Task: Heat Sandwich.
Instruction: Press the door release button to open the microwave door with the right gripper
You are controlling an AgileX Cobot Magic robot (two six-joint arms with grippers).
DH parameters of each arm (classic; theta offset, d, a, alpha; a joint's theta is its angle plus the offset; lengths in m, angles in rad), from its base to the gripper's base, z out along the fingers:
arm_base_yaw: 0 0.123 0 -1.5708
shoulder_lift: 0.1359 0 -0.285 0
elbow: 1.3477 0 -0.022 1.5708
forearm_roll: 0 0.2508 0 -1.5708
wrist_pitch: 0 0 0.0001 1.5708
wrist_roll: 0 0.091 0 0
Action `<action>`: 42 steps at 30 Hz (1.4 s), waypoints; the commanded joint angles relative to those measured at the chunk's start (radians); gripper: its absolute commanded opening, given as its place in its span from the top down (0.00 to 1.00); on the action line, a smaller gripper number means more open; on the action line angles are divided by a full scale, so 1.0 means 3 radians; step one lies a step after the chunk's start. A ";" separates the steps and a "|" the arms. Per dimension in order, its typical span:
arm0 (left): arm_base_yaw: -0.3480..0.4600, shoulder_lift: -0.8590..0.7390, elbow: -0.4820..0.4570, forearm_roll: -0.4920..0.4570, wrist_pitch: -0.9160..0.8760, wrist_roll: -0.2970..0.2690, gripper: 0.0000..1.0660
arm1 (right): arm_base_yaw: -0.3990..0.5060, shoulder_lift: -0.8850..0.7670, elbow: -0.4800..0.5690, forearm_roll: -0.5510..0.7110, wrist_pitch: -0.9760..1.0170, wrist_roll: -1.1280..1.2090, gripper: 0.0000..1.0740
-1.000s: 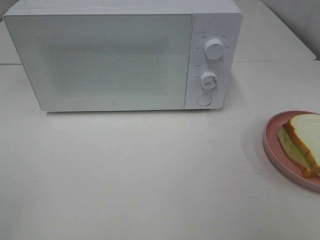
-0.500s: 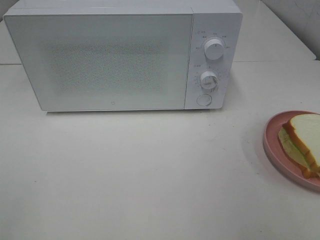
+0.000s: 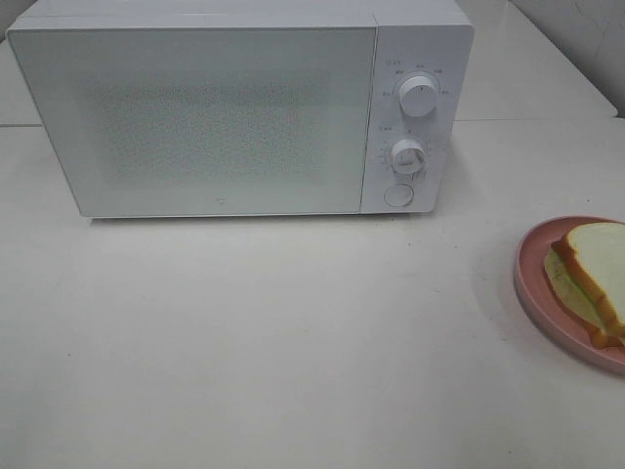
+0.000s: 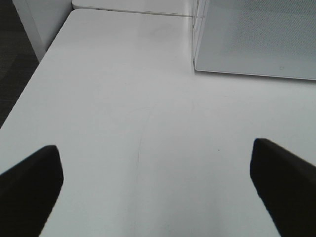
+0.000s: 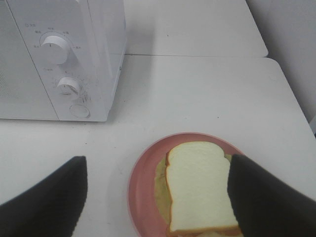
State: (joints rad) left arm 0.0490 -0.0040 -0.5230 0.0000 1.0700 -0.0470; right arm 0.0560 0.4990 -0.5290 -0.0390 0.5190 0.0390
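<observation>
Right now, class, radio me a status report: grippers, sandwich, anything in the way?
Left gripper open, empty, facing table. Right gripper open, empty, pointed at sandwich on pink plate. Microwave door shut; nothing between it and plate.

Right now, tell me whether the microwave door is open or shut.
Shut: the microwave door lies flush with the control panel.

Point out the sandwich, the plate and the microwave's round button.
sandwich (image 5: 197, 182), right wrist view, middle of the top slice.
plate (image 5: 143, 190), right wrist view, bare pink rim.
button (image 3: 397, 195), exterior high view, centre of its face.
</observation>
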 commanded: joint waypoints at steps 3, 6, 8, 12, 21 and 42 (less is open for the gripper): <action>-0.0003 -0.0087 0.0003 0.0000 -0.0033 0.0000 0.08 | -0.0017 0.0230 -0.0013 -0.0017 -0.0240 0.0020 0.29; -0.0003 -0.0087 0.0003 0.0000 -0.0033 0.0000 0.08 | -0.0017 0.0397 -0.0013 -0.0017 -0.0370 0.0020 0.29; -0.0003 -0.0087 0.0003 0.0000 -0.0033 0.0000 0.08 | -0.0017 0.0513 -0.0013 -0.0017 -0.0477 0.0020 0.29; -0.0003 -0.0087 0.0003 0.0000 -0.0033 0.0000 0.08 | -0.0017 0.0740 -0.0013 -0.0017 -0.0657 0.0020 0.29; -0.0003 -0.0087 0.0003 0.0000 -0.0033 0.0000 0.08 | -0.0017 0.1270 -0.0013 -0.0017 -0.1077 0.0020 0.29; -0.0003 -0.0087 0.0003 0.0000 -0.0033 0.0000 0.08 | -0.0017 0.2587 0.0053 -0.0017 -0.2853 0.0020 0.29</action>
State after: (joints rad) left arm 0.0490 -0.0040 -0.5230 0.0000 1.0700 -0.0470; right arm 0.0560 1.2500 -0.5270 -0.0390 -0.2340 0.0390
